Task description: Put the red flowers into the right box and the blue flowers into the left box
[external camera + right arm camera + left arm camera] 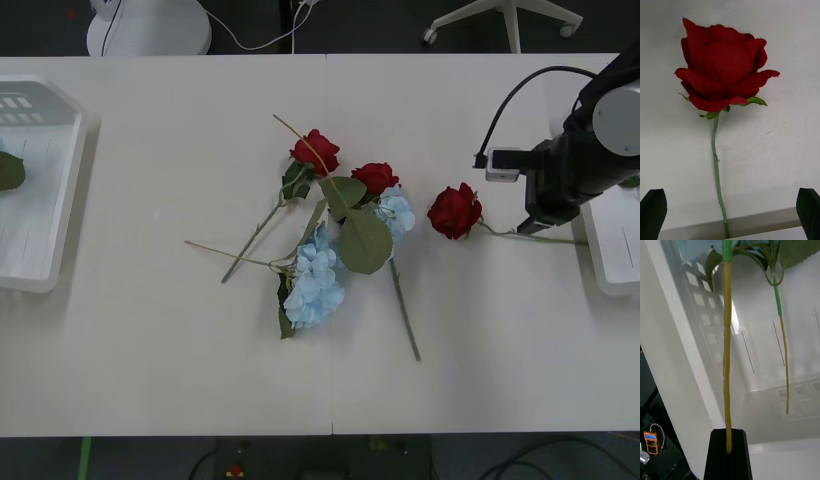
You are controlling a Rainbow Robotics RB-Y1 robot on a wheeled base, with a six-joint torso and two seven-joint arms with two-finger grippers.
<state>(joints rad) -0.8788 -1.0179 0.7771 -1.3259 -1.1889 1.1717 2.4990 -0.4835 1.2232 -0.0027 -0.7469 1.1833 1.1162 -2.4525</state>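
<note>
We are holding our right claw [730, 213] above the right side of the table [150, 330], beside the right box [612, 255], whose white rim is showing at the front view's right edge. Its black fingers [653, 212] are standing spread wide, gripping nothing. Between them, in the right wrist view, a red rose [724, 67] is lying flat on the table, its thin green stem running back toward the box's rim. In the front view that rose [455, 210] is lying apart from the others, with its stem reaching under our right arm toward the box.

Our left claw [729, 453] is pressed together, pinching the yellowish stem of a blue flower [727, 352] over the left box [752, 352]. A second stem [782, 348] with green leaves is lying in the tray just beside it. In the front view the left box [45, 270] is sitting at the table's left edge, with a green leaf showing inside it.

In the middle of the table two more red flowers [316, 152] are lying tangled with two blue flowers [312, 285], their stems crossing and a large green leaf [365, 240] resting over them. The second rose [375, 177] is touching the smaller blue head [398, 213].
</note>
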